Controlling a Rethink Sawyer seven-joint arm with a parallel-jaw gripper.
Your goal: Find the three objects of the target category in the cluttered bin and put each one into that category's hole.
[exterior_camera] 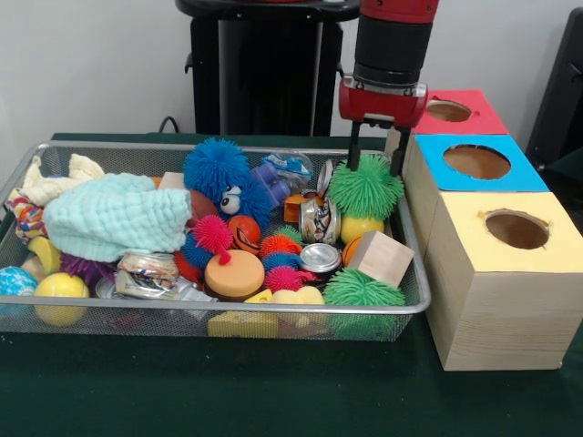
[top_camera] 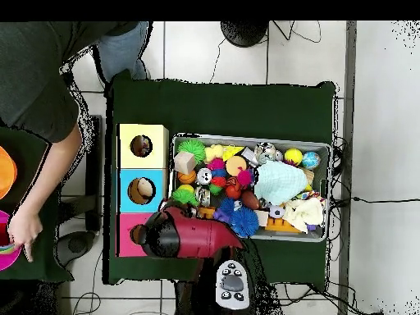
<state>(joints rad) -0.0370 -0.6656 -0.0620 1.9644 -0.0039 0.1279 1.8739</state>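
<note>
The wire mesh bin [exterior_camera: 228, 310] holds several toys. It also shows in the overhead view [top_camera: 246, 138]. My gripper [exterior_camera: 374, 164] hangs over the bin's far right corner. It is open, with its fingers [exterior_camera: 353, 153] astride the top of a green spiky ball [exterior_camera: 366, 188]. That ball rests on a yellow ball [exterior_camera: 361, 228]. A second green spiky ball [exterior_camera: 363, 289] lies at the near right corner. The hole [exterior_camera: 516, 228] in the yellow-topped box is to the right of the bin and shows in the overhead view [top_camera: 141, 146]. There the red arm [top_camera: 193, 234] hides the gripper.
A blue-topped box [exterior_camera: 476, 162] and a red-topped box [exterior_camera: 449, 111] stand behind the yellow one. The bin also holds a blue furry toy [exterior_camera: 219, 173], a mint cloth [exterior_camera: 118, 214], a wooden block [exterior_camera: 381, 258] and cans. A person's hand [top_camera: 20, 234] is at the overhead view's left edge.
</note>
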